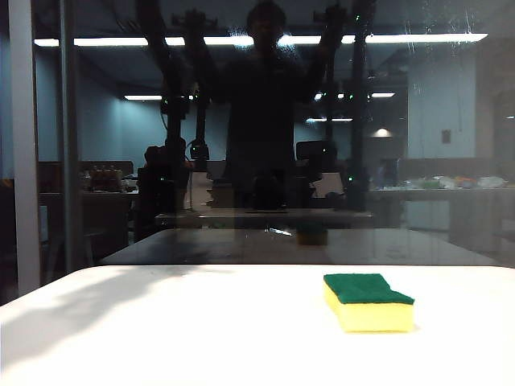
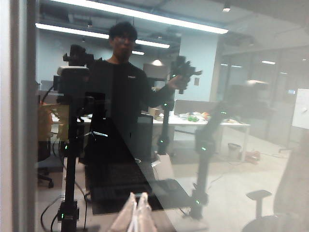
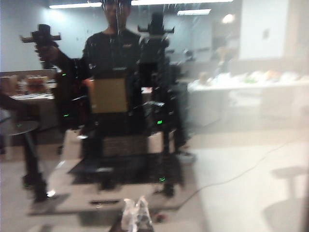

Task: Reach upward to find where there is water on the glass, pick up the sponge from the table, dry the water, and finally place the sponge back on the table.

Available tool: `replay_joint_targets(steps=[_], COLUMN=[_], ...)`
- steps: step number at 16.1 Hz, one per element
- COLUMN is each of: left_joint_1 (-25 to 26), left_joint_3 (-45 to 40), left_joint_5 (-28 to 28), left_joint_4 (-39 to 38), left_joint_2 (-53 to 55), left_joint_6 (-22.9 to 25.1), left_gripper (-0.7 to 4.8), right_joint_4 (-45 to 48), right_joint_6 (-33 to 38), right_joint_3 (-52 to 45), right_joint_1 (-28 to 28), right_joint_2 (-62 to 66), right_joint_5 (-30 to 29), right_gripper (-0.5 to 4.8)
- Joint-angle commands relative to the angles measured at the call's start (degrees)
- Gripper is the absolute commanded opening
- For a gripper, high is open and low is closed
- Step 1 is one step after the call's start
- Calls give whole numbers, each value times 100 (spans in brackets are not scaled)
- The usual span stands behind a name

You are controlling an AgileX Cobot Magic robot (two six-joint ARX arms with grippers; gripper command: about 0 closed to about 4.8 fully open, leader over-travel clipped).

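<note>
Early in the task, by the look of it: searching stage only, nothing wiped.

Glass (image 1: pixel 265 145) straight ahead of both sets of fingers, filling each wrist view. Desk (image 1: pixel 161 330) well below them, out of both wrist views. Sponge (image 1: pixel 368 302) lying untouched on the desk, green side up, far from either arm.

Left fingers (image 2: pixel 136 212) pressed together, empty, near the pane. Right fingers (image 3: pixel 136 215) likewise pressed together, empty.

Water (image 1: pixel 418 28) as faint streaks high on the pane. Pickup, drying and return all left.
</note>
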Motion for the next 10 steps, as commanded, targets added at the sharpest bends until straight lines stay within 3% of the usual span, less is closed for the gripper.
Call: replay_joint_targets(steps=[1, 10], left_joint_1=[0, 0], left_joint_3=[136, 136], left_joint_5=[37, 44], left_joint_4=[-17, 94], left_joint_2=[216, 273], left_joint_6=[-4, 59], left_gripper=[-6, -5], right_joint_4=[13, -90], right_joint_6=[350, 358], right_joint_3=[136, 144], right_joint_1=[-149, -433], right_joint_2=[232, 293], right_joint_5=[-238, -369], right_gripper=[-2, -2])
